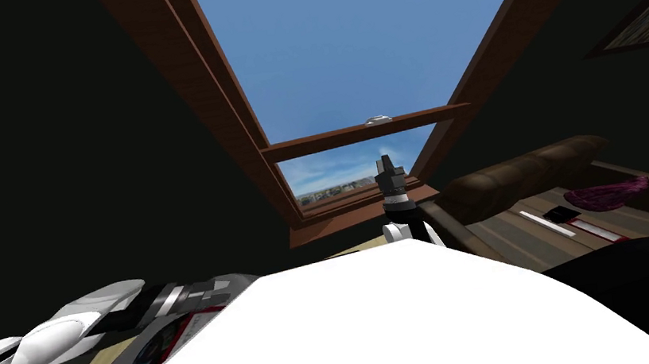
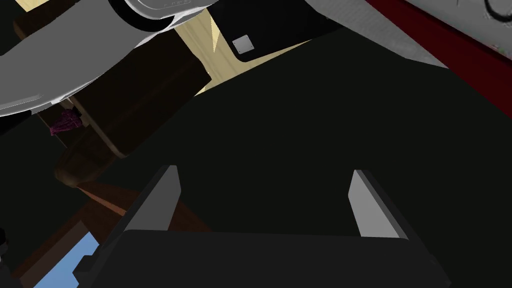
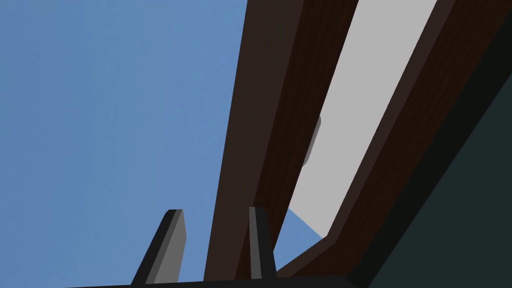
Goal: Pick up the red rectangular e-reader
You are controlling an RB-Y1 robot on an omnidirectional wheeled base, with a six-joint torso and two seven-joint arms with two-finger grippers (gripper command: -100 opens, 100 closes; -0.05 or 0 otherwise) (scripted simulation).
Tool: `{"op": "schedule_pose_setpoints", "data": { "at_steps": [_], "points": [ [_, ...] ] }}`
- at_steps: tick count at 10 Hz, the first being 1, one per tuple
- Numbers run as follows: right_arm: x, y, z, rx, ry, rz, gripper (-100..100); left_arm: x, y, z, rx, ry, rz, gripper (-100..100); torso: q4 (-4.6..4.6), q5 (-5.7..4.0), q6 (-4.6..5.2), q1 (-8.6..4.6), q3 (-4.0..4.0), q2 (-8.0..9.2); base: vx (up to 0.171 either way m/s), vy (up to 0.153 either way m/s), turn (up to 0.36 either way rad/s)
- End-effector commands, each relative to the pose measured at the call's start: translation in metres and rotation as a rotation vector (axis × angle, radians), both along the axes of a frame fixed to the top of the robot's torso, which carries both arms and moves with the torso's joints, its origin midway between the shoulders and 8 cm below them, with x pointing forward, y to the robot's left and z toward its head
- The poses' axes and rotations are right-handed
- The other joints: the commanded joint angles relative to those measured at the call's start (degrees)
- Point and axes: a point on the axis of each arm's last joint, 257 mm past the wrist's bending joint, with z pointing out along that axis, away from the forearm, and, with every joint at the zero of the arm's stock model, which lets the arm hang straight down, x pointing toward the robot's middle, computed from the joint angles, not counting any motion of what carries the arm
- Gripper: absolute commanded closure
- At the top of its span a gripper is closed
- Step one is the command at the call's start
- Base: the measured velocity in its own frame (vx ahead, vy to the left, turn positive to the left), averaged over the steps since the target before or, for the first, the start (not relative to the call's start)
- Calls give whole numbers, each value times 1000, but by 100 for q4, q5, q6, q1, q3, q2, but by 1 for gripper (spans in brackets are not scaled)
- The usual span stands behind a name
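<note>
The pickup was not yet made: the left gripper [image 2: 264,182] stood wide open and empty over a flat dark surface. The red-edged, grey-faced e-reader [image 2: 470,50] lay near it, off to one side and clear of the fingers. The right gripper [image 3: 216,215] was raised out in front, fingers a narrow gap apart, holding nothing. Most of the e-reader was cut off, so its outline and what it rested on were hard to make out.
</note>
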Motion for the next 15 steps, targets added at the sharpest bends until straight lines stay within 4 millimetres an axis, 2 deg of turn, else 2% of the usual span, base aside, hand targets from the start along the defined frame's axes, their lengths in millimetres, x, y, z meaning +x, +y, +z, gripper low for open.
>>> {"op": "schedule_pose_setpoints", "data": {
  "at_steps": [1, 2, 4, 7, 8, 9, 10, 13, 14, 15],
  "points": [
    [0, 0, 0, 0, 0, 0, 0, -10, 22, 10, 46, 25, -14, -100, 0, 0, 0, 0, 0, 0, 15, 74, -40],
    [0, 0, 0, 0, 0, 0, 0, -9, 20, 10, 42, 25, -17, -100, 0, 2, -2, 10, -1, -2, 7, 68, -14],
    [0, 0, 0, 0, 0, -1, 0, -29, 45, 12, 108, 75, -33, -100, -1, 5, -5, 15, -2, -2, -6, 82, -16],
    [0, 0, 0, 0, 0, -1, 0, -38, 47, 5, 120, 97, -42, -100, 0, 9, -5, 23, 0, 1, -6, 75, -6],
    [0, 0, 0, 0, 0, -1, 0, -35, 47, 8, 118, 90, -39, -100, -1, 7, -5, 12, -2, -3, 3, 17, -2],
    [0, 0, 0, 0, 0, -1, 0, -35, 48, 8, 118, 92, -40, 0, -1, 3, -5, 0, -3, -4, 0, 0, 0],
    [0, 0, 0, 0, 0, -1, 0, -35, 43, -6, 123, 88, -36, -100, -1, 2, -4, -6, -2, -4, -16, -24, -39],
    [0, 0, 0, 0, 0, -1, 0, -35, 43, -7, 124, 87, -35, -100, 0, -3, -4, -23, 1, 2, -13, -30, -9],
    [0, 0, 0, 0, 0, -1, 0, -35, 43, -7, 124, 87, -35, 100, 0, -2, -5, -17, 0, 0, 0, 0, 0],
    [0, 0, 0, 0, 0, -1, 0, -35, 43, -7, 124, 87, -35, 100, -1, -1, -5, -13, -1, -2, 0, 0, 0]
  ]
}}
